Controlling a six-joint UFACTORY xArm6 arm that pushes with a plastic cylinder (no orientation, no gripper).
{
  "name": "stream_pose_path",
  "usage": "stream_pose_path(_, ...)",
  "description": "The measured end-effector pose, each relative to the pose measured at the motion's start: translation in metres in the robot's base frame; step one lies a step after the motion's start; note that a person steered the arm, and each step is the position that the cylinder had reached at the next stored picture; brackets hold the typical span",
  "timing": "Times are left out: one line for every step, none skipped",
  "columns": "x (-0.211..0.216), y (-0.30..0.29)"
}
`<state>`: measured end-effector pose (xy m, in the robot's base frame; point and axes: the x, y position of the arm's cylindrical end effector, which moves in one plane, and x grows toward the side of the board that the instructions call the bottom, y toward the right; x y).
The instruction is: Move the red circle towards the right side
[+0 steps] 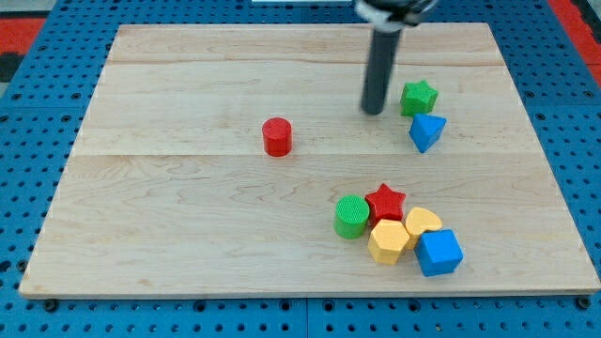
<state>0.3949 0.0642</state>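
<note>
The red circle (277,137) is a short red cylinder standing alone on the wooden board (169,216), a little left of centre. My tip (374,112) is the lower end of the dark rod coming down from the view's top. It rests on the board well to the right of the red circle and slightly higher in the view, apart from it. The tip is just left of the green star (419,98), with a small gap between them.
A blue triangular block (427,131) lies just below the green star. Lower right is a tight cluster: green cylinder (352,217), red star (385,202), yellow hexagon (388,241), yellow heart-like block (423,223), blue cube (439,253).
</note>
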Motion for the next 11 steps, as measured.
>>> stream_pose_path(0.074,-0.014)
stream_pose_path(0.065,-0.105)
stream_pose_path(0.017,-0.106)
stream_pose_path(-0.043,-0.099)
stream_pose_path(-0.065,-0.066)
stream_pose_path(-0.079,-0.102)
stream_pose_path(-0.08,-0.083)
stream_pose_path(-0.089,-0.065)
stream_pose_path(-0.109,-0.066)
stream_pose_path(-0.103,-0.005)
stream_pose_path(-0.093,-0.004)
